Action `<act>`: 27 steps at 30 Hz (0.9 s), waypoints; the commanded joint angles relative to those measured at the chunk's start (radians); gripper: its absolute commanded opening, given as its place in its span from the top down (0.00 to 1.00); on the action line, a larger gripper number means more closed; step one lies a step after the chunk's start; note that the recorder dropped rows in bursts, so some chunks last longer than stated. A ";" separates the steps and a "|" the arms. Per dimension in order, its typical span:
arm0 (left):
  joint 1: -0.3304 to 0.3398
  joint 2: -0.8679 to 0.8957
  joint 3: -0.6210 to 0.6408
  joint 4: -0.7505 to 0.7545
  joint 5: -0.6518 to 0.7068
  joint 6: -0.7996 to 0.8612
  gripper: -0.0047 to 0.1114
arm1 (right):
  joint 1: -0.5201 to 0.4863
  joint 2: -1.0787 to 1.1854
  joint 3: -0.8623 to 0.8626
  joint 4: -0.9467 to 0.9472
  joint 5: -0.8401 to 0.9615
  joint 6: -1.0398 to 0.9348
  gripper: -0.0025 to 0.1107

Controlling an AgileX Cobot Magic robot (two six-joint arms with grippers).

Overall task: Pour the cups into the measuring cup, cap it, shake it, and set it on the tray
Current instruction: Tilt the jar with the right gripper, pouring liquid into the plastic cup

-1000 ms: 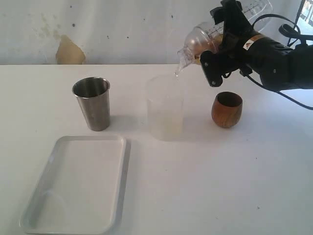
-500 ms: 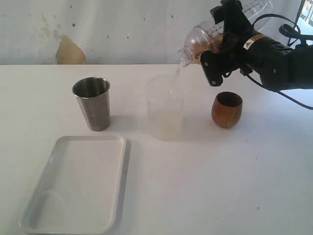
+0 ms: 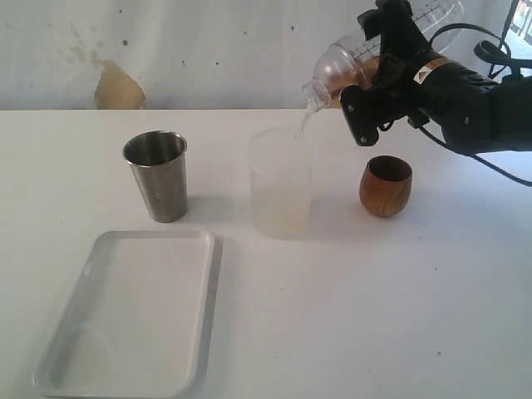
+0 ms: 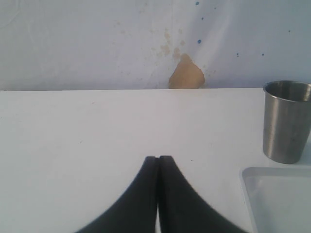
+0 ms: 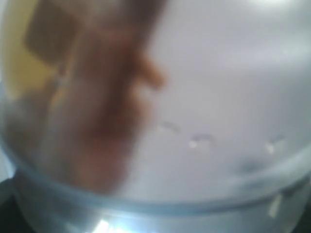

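Note:
My right gripper [image 3: 376, 71] is shut on the clear measuring cup [image 3: 436, 12], held high and tipped over sideways. Its dome cap [image 3: 337, 68] points down-left, and a thin stream falls from the spout into the frosted cup [image 3: 281, 187] below. The brown wooden cup [image 3: 386, 184] stands just under the gripper. The steel tumbler [image 3: 158, 174] stands upright at the left, also seen in the left wrist view [image 4: 286, 121]. The white tray [image 3: 209, 299] lies at the front left. My left gripper [image 4: 158, 158] is shut on nothing, low over the table. The blurred measuring cup [image 5: 194, 145] fills the right wrist view.
A white wall with a tan patch [image 3: 116, 87] backs the white table [image 3: 374, 316]. A corner of the tray [image 4: 277, 194] shows beside the left gripper. Black cables [image 3: 499, 50] trail behind the right arm.
The stream from the spout grew longer half a second ago and is thinner now. The right arm and the tipped vessel have barely moved.

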 commanded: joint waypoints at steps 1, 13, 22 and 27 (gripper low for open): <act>-0.002 -0.004 0.005 0.004 -0.010 -0.001 0.96 | -0.005 -0.013 -0.012 0.006 -0.054 -0.003 0.98; -0.002 -0.004 0.005 0.004 -0.010 -0.001 0.96 | -0.005 -0.013 -0.012 0.006 -0.054 -0.003 0.98; -0.002 -0.004 0.005 0.004 -0.010 -0.001 0.96 | -0.005 -0.013 -0.012 0.000 -0.071 -0.014 0.98; -0.002 -0.004 0.005 0.004 -0.010 -0.001 0.96 | -0.005 -0.013 -0.012 -0.008 -0.071 -0.084 0.98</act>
